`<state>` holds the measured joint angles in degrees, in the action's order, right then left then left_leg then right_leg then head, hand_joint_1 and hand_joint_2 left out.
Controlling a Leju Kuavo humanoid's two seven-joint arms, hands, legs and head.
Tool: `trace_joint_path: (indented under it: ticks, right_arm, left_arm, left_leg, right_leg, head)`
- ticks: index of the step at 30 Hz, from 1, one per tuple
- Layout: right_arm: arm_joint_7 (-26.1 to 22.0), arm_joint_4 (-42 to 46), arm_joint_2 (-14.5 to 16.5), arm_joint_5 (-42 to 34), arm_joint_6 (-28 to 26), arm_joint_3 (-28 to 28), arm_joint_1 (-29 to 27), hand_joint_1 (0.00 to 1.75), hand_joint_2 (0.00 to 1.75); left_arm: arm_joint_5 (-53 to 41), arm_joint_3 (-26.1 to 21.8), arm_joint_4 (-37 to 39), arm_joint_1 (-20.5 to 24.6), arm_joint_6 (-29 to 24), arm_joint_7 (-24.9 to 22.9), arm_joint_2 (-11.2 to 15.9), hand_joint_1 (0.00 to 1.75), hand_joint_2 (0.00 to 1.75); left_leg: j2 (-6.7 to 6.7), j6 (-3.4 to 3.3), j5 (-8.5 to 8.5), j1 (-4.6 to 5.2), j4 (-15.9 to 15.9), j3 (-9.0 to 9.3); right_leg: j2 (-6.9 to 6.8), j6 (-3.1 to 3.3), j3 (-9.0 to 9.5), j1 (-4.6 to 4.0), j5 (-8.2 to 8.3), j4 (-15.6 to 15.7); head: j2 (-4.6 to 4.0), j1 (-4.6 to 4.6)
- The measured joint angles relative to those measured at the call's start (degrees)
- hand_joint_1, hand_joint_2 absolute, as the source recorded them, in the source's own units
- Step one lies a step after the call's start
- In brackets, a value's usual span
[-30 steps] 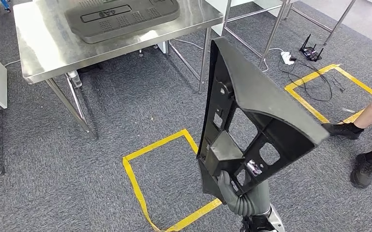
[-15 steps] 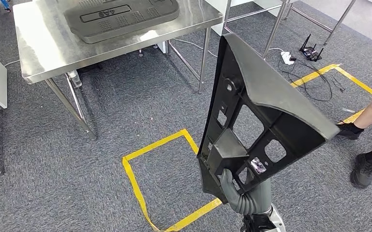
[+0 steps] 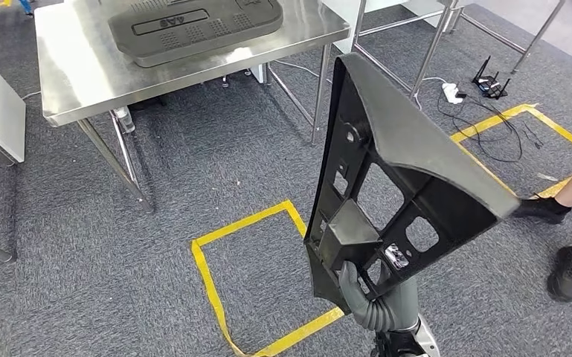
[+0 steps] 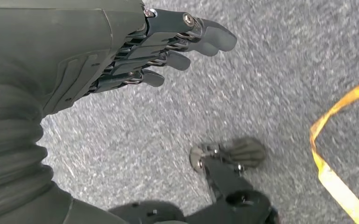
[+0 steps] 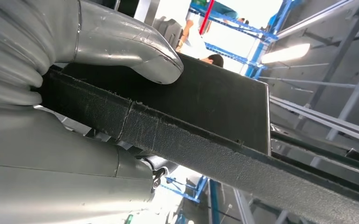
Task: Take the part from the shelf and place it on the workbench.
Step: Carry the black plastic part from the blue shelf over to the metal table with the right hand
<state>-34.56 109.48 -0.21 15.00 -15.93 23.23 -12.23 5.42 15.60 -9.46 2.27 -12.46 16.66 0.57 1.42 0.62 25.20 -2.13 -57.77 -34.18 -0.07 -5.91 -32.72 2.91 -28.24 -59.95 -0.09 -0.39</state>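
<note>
Part (image 3: 387, 186), upright, gripped at its lower end by the right hand (image 3: 368, 297), near the workbench (image 3: 82, 67); left hand (image 4: 168, 42) hangs empty, fingers apart.

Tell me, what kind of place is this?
Probably a factory workshop or robot test area: steel workbench with a moulded black panel on it, yellow tape squares marking the grey carpet.

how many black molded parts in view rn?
2. One large black ribbed plastic panel is held upright in the right hand; one flat black molded panel lies on the steel workbench. Others may sit beyond the frame.
</note>
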Motion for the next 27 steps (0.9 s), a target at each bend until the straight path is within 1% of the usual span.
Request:
trace_joint_path:
  ticks: [1, 2, 3, 4, 5, 6, 7, 8, 9, 10, 11, 12, 14, 15, 16, 17, 18, 20, 21, 22, 23, 24, 25, 26, 27]
  right_arm:
    - [-0.02, -0.03, 0.02, 0.03, 0.05, -0.02, -0.01, 1.75, 1.75]
    - [-0.03, -0.07, 0.05, 0.05, 0.13, -0.04, -0.01, 1.75, 1.75]
    - [-0.04, -0.07, 0.09, 0.08, 0.25, -0.09, -0.03, 1.75, 1.75]
    - [-0.02, -0.08, 0.13, 0.13, 0.45, -0.13, -0.02, 1.75, 1.75]
    - [0.03, -0.09, 0.21, 0.19, 0.7, -0.16, 0.01, 1.75, 1.75]
    - [0.09, -0.09, 0.3, 0.27, 0.98, -0.19, 0.06, 1.75, 1.75]
    - [0.19, -0.1, 0.39, 0.36, 1.22, -0.2, 0.13, 1.75, 1.75]
    - [0.28, -0.14, 0.48, 0.46, 1.4, -0.2, 0.23, 1.75, 1.75]
    - [0.37, -0.21, 0.51, 0.55, 1.53, -0.2, 0.31, 1.75, 1.75]
    - [0.44, -0.31, 0.52, 0.63, 1.62, -0.2, 0.37, 1.75, 1.75]
    - [0.48, -0.42, 0.53, 0.68, 1.69, -0.2, 0.4, 1.75, 1.75]
    - [0.53, -0.5, 0.56, 0.68, 1.76, -0.2, 0.45, 1.75, 1.75]
    - [0.57, -0.57, 0.67, 0.68, 1.84, -0.2, 0.63, 1.75, 1.75]
    - [0.59, -0.59, 0.73, 0.67, 1.86, -0.2, 0.75, 1.75, 1.75]
    - [0.59, -0.6, 0.79, 0.68, 1.87, -0.2, 0.84, 1.75, 1.75]
    - [0.59, -0.61, 0.81, 0.68, 1.87, -0.21, 0.91, 1.75, 1.75]
    - [0.6, -0.62, 0.84, 0.71, 1.91, -0.21, 0.99, 1.75, 1.75]
    - [0.75, -0.64, 0.86, 0.81, 2.13, -0.18, 1.27, 1.75, 1.75]
    - [0.86, -0.67, 0.87, 0.88, 2.28, -0.16, 1.52, 1.75, 1.75]
    - [0.96, -0.73, 0.87, 0.93, 2.43, -0.14, 1.79, 1.75, 1.75]
    - [1.04, -0.85, 0.85, 0.97, 2.51, -0.14, 2.01, 1.75, 1.75]
    - [1.08, -0.99, 0.83, 0.98, 2.55, -0.13, 2.17, 1.75, 1.75]
    - [1.13, -1.17, 0.8, 0.99, 2.57, -0.13, 2.24, 1.75, 1.75]
    - [1.2, -1.34, 0.78, 1.0, 2.57, -0.13, 2.25, 1.75, 1.75]
    - [1.26, -1.46, 0.77, 0.99, 2.58, -0.13, 2.25, 1.75, 1.75]
  left_arm:
    - [0.03, -0.01, 0.0, -0.02, 0.03, -0.17, 0.09, 0.0, 1.75]
    - [0.06, -0.01, 0.0, -0.05, 0.03, -0.61, 0.19, 0.0, 1.75]
    - [0.09, -0.01, 0.0, -0.08, 0.05, -1.35, 0.15, 0.0, 1.75]
    - [0.11, -0.01, 0.0, -0.11, 0.12, -2.4, 0.15, 0.0, 1.75]
    - [0.12, 0.0, 0.0, -0.12, 0.25, -3.73, 0.16, 0.0, 1.75]
    - [0.12, 0.01, 0.0, -0.12, 0.47, -5.0, 0.18, 0.0, 1.75]
    - [0.11, 0.01, 0.0, -0.1, 0.81, -6.17, 0.21, 0.0, 1.75]
    - [0.11, 0.01, 0.0, -0.1, 1.17, -7.16, 0.25, 0.0, 1.75]
    - [0.11, 0.01, 0.0, -0.14, 1.52, -7.86, 0.29, 0.0, 1.75]
    - [0.11, 0.01, 0.0, -0.2, 1.81, -8.4, 0.32, 0.0, 1.75]
    - [0.11, 0.01, 0.0, -0.26, 1.96, -8.72, 0.36, 0.0, 1.75]
    - [0.11, 0.01, 0.0, -0.31, 2.04, -8.89, 0.39, 0.0, 1.75]
    - [0.11, 0.01, 0.01, -0.33, 2.08, -9.01, 0.56, 0.0, 1.75]
    - [0.11, 0.01, 0.03, -0.32, 2.08, -9.06, 0.67, 0.0, 1.75]
    - [0.11, 0.01, 0.05, -0.25, 2.08, -9.1, 0.76, 0.0, 1.75]
    - [0.11, 0.01, 0.08, -0.18, 2.09, -9.14, 0.82, 0.0, 1.75]
    - [0.12, 0.01, 0.09, -0.13, 2.21, -9.31, 0.83, 0.0, 1.75]
    - [0.18, 0.01, 0.08, -0.1, 2.92, -10.18, 0.79, 0.0, 1.75]
    - [0.2, 0.01, 0.07, -0.12, 3.36, -10.73, 0.78, 0.0, 1.75]
    - [0.22, 0.01, 0.07, -0.1, 3.7, -11.18, 0.76, 0.0, 1.75]
    - [0.21, 0.01, 0.07, -0.1, 3.85, -11.42, 0.77, 0.0, 1.75]
    - [0.21, 0.01, 0.07, -0.06, 3.92, -11.6, 0.78, 0.0, 1.75]
    - [0.21, 0.01, 0.07, -0.04, 3.93, -11.71, 0.78, 0.0, 1.75]
    - [0.21, 0.01, 0.07, -0.05, 3.95, -11.79, 0.78, 0.0, 1.75]
    - [0.22, 0.01, 0.07, -0.05, 3.97, -11.83, 0.78, 0.0, 1.75]
  left_leg:
    - [0.1, 0.55, 0.15, 0.04, -0.23, -0.06]
    - [0.16, 0.94, 0.16, 0.11, -0.25, -0.04]
    - [0.19, 1.16, 0.08, 0.02, -0.14, 0.0]
    - [0.1, 1.3, 0.04, -0.11, -0.09, 0.08]
    - [-0.21, 1.38, 0.5, -0.21, -0.8, -0.16]
    - [-0.56, 1.41, 1.46, -0.24, -2.42, -0.85]
    - [-0.9, 1.39, 3.05, -0.17, -5.48, -2.24]
    - [-1.15, 1.33, 4.95, -0.06, -9.59, -4.25]
    - [-1.17, 1.23, 6.5, 0.03, -13.64, -6.33]
    - [-1.17, 1.03, 7.33, 0.13, -16.76, -8.02]
    - [-1.17, 0.75, 6.99, 0.23, -17.75, -8.7]
    - [-1.17, 0.36, 5.58, 0.38, -16.44, -8.26]
    - [-1.21, -0.66, 1.49, 0.89, -9.26, -4.93]
    - [-1.29, -1.06, 0.24, 1.2, -5.84, -3.31]
    - [-1.37, -1.27, -0.29, 1.5, -3.54, -2.29]
    - [-1.4, -1.31, -0.08, 1.77, -2.66, -1.97]
    - [-1.37, -1.26, 0.06, 1.96, -2.3, -2.01]
    - [-1.21, -1.38, -0.01, 1.88, -1.65, -1.79]
    - [-1.17, -1.56, -0.06, 1.76, -1.32, -1.57]
    - [-1.14, -1.75, -0.09, 1.61, -1.04, -1.35]
    - [-1.09, -1.91, -0.03, 1.62, -0.98, -1.27]
    - [-1.02, -2.07, 0.05, 1.61, -0.98, -1.25]
    - [-0.93, -2.16, 0.13, 1.64, -0.99, -1.21]
    - [-0.81, -2.21, 0.21, 1.66, -1.0, -1.14]
    - [-0.67, -2.23, 0.29, 1.66, -1.0, -1.02]
  right_leg:
    - [0.08, 0.38, 0.8, 0.06, 0.49, 1.49]
    - [0.15, 1.15, 0.85, -0.08, 0.52, 1.55]
    - [0.17, 1.95, 0.95, -0.14, 0.59, 1.53]
    - [0.15, 2.45, 0.94, -0.22, 0.65, 1.47]
    - [0.13, 2.86, 1.01, -0.27, 0.69, 1.47]
    - [0.11, 3.19, 1.11, -0.33, 0.68, 1.5]
    - [0.08, 3.48, 1.2, -0.44, 0.62, 1.53]
    - [0.03, 3.73, 1.29, -0.65, 0.51, 1.52]
    - [-0.01, 3.94, 1.39, -0.89, 0.38, 1.52]
    - [-0.06, 4.17, 1.55, -1.16, 0.22, 1.51]
    - [-0.08, 4.41, 1.79, -1.4, 0.05, 1.51]
    - [-0.09, 4.65, 2.12, -1.59, -0.15, 1.51]
    - [-0.09, 4.94, 2.76, -1.83, -0.64, 1.52]
    - [-0.07, 4.89, 2.97, -2.05, -0.9, 1.5]
    - [-0.07, 4.7, 2.98, -2.16, -1.09, 1.49]
    - [-0.1, 4.48, 2.87, -2.22, -1.18, 1.53]
    - [-0.16, 4.23, 2.9, -2.24, -1.23, 1.63]
    - [-0.31, 3.78, 2.63, -2.18, -1.56, 1.5]
    - [-0.3, 3.68, 2.1, -2.2, -2.09, 0.48]
    - [-0.26, 3.7, 0.81, -2.23, -3.06, -1.85]
    - [-0.19, 3.85, -1.14, -2.16, -4.32, -5.42]
    - [-0.14, 3.97, -3.54, -2.16, -5.59, -9.52]
    - [-0.12, 3.91, -5.75, -2.15, -6.42, -12.98]
    - [-0.11, 3.63, -7.12, -2.13, -6.38, -14.59]
    - [-0.11, 3.15, -7.29, -2.11, -5.33, -13.77]
  head:
    - [0.0, 0.09]
    - [0.0, 0.14]
    - [0.0, 0.11]
    - [0.0, -0.01]
    - [0.0, -0.07]
    - [0.0, -0.13]
    - [0.0, -0.19]
    - [0.0, -0.2]
    - [0.0, -0.22]
    - [0.0, -0.2]
    - [0.0, -0.2]
    - [0.0, -0.2]
    - [0.0, -0.17]
    - [0.0, -0.14]
    - [0.0, -0.14]
    - [0.0, -0.11]
    - [0.0, -0.15]
    - [0.0, -0.1]
    - [0.0, -0.08]
    - [0.0, 0.04]
    - [0.0, 0.11]
    - [0.0, 0.17]
    - [0.0, 0.23]
    - [0.0, 0.22]
    - [0.0, 0.23]
